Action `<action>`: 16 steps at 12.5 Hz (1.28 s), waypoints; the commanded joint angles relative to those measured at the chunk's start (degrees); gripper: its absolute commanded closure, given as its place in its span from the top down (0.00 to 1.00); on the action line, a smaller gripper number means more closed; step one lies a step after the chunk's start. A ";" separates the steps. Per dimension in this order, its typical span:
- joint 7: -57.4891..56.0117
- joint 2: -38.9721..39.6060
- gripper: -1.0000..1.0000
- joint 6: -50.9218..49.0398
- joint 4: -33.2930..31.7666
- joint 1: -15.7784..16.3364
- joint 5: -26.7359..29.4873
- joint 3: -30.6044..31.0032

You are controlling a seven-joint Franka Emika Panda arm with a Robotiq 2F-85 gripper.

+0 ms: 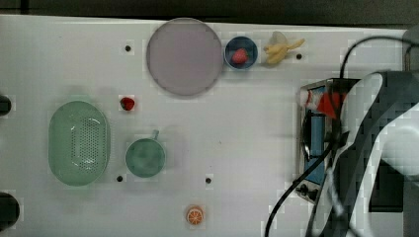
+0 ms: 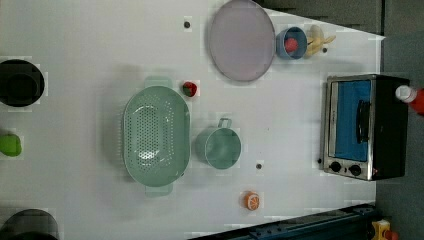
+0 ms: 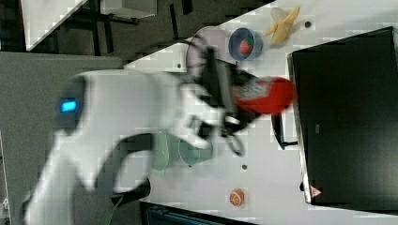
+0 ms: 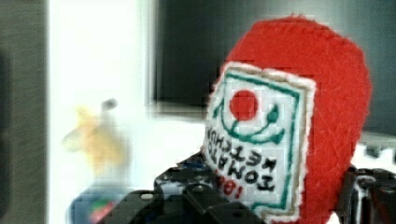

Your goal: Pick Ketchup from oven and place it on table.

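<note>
My gripper is shut on the Ketchup, a red bottle with a white label reading "TOMATO KETCHUP". A dark finger presses on each side of it. In the right view the gripper holds the Ketchup with the bottle's red end at the edge of the black oven. The top view has the Ketchup over the oven's corner nearest the banana, under my arm. The left view shows the Ketchup, white cap toward the oven's top. The white table spreads out beyond the oven.
On the table are a lilac plate, a blue bowl with a strawberry, a banana, a loose strawberry, a green colander, a green cup and an orange slice. Black cables hang by the oven.
</note>
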 commanded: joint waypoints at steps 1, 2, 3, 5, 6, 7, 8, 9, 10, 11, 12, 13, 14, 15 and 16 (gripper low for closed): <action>-0.55 -4.30 0.64 -2.64 2.66 7.53 0.45 3.80; -0.55 -4.99 0.64 -3.43 2.65 8.53 0.45 5.21; -0.55 -5.38 0.64 -4.88 2.64 9.34 0.45 6.54; -0.55 -5.63 0.64 -7.46 2.47 10.76 0.37 9.05; -0.55 -5.63 0.64 -8.16 2.08 11.43 0.07 10.16; -0.54 -5.64 0.64 -8.25 1.52 12.05 -0.58 11.10; -0.54 -5.64 0.64 -8.19 0.81 12.65 -1.21 11.97; -0.42 -5.65 0.64 -8.09 -0.16 13.24 -1.90 12.75; -0.17 -5.64 0.64 -7.91 -1.48 13.85 -2.62 13.39; 0.01 -5.63 0.64 -7.27 -3.28 14.48 -3.66 14.12; 0.01 -5.60 0.64 -6.08 -5.53 15.10 -4.55 14.83; 0.01 -5.59 0.64 -4.19 -8.11 15.62 -5.09 15.53; 0.01 -5.59 0.64 -1.67 -10.74 16.02 -5.11 15.95; 0.05 -5.58 0.64 1.32 -13.58 16.33 -5.10 15.99; 0.05 -5.57 0.64 4.31 -16.57 16.34 -5.11 15.97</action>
